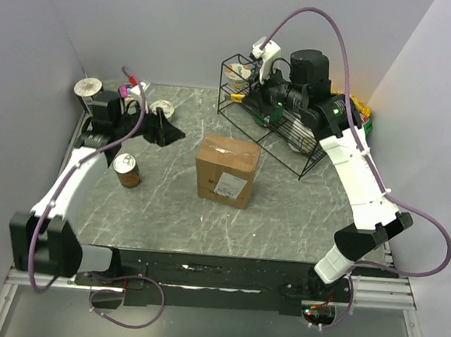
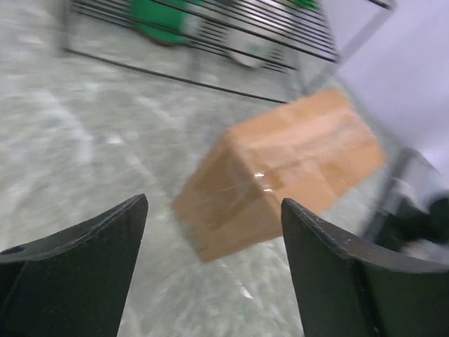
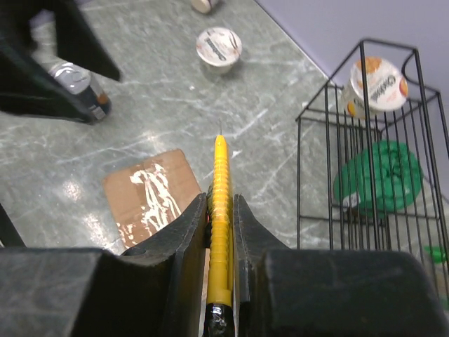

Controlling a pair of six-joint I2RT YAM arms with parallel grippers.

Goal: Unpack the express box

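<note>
The express box (image 1: 227, 169), a brown taped carton with a white label on its near side, stands mid-table. My left gripper (image 1: 162, 131) hangs open to the left of it at the back, nothing between its fingers. In the left wrist view the express box (image 2: 280, 175) lies blurred ahead of the open left gripper (image 2: 214, 203). My right gripper (image 3: 219, 200) is shut on a yellow ridged utility knife (image 3: 222, 168), blade tip forward. It hovers high, with the box top (image 3: 151, 200) below and to its left. The right gripper (image 1: 253, 99) sits over the wire rack's left end.
A black wire rack (image 1: 276, 126) stands behind and right of the box, holding a yogurt cup (image 3: 379, 84) and a green item (image 3: 382, 175). A can (image 1: 128, 170) stands left of the box. Another yogurt cup (image 3: 219, 48) sits on the marble table (image 1: 174, 219).
</note>
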